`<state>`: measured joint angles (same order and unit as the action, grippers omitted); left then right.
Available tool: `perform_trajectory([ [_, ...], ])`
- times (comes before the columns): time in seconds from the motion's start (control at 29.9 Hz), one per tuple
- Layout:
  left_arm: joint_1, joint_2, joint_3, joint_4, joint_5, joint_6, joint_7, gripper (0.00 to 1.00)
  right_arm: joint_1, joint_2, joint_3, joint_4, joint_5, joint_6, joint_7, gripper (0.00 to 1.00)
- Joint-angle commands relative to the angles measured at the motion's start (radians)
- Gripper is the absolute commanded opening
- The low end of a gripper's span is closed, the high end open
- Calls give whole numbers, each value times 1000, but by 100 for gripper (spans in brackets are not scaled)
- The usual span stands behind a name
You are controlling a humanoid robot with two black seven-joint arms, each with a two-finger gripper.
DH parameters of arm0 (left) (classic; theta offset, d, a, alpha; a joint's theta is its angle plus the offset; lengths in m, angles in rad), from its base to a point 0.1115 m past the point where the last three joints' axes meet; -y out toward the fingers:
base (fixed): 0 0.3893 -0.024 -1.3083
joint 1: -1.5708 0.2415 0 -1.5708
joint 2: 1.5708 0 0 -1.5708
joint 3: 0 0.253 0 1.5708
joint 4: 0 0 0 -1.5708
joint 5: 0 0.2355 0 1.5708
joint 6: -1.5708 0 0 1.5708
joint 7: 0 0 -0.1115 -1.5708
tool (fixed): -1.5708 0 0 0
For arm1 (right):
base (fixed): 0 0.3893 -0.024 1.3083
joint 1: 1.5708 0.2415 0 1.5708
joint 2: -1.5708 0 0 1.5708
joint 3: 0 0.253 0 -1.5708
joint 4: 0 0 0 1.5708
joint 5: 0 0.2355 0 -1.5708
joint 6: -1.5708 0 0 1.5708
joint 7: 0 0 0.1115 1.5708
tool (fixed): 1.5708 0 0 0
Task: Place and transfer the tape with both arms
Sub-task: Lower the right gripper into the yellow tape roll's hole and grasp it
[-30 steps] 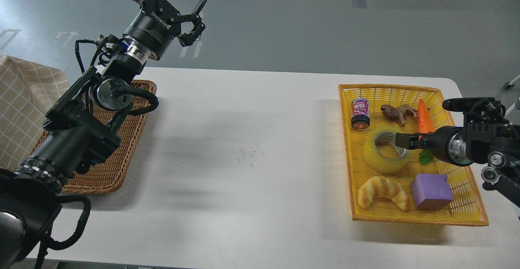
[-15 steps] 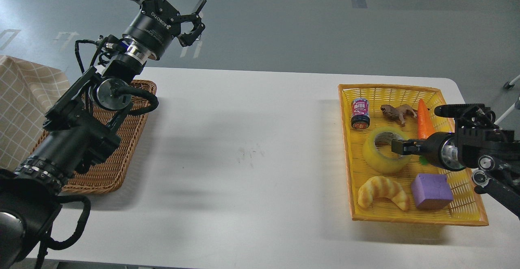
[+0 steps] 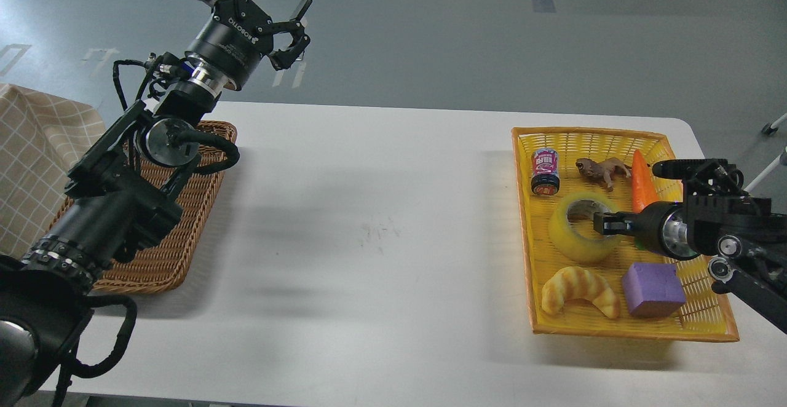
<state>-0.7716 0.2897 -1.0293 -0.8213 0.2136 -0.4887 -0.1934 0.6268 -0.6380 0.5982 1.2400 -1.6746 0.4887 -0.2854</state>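
Observation:
The tape [image 3: 575, 238], a yellow translucent roll with a grey-white core, lies flat in the yellow basket [image 3: 707, 327] at the right. My right gripper [image 3: 604, 222] comes in from the right and sits at the roll's right rim, over the edge of its core. It is dark and seen nearly end-on, so I cannot tell if its fingers grip the roll. My left gripper [image 3: 265, 15] is raised high over the table's far left edge, fingers spread open and empty.
The yellow basket also holds a small can [image 3: 545, 171], a toy animal [image 3: 602, 170], a carrot [image 3: 641, 182], a croissant [image 3: 579, 291] and a purple block [image 3: 653, 289]. A brown wicker tray [image 3: 154, 265] lies under my left arm. A checked cloth [image 3: 31, 161] is at the far left.
My right gripper has shifted left and slightly down onto the tape's right rim, and its front now looks narrower. The left arm and the tape have not moved.

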Motion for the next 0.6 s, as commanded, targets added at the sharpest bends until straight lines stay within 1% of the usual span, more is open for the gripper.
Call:
perform_trajectory([
  [0.0,2,-1,0,1,0,0,0,98,-1,6,0,-1,1,0,0,41],
  [0.03,2,-1,0,1,0,0,0,99,-1,6,0,-1,1,0,0,35],
  [0.07,2,-1,0,1,0,0,0,99,1,6,0,-2,1,0,0,32],
  [0.1,2,-1,0,1,0,0,0,98,1,6,0,-2,1,0,0,24],
  [0.17,2,-1,0,1,0,0,0,99,-1,6,0,-4,1,0,0,17],
  [0.23,2,-1,0,1,0,0,0,99,1,6,2,-2,4,0,0,5],
  [0.3,2,-1,0,-1,0,0,0,98,1,6,2,-1,4,0,0,0],
  [0.57,0,-1,0,1,1,0,0,98,37,6,6,16,7,0,0,0],
])
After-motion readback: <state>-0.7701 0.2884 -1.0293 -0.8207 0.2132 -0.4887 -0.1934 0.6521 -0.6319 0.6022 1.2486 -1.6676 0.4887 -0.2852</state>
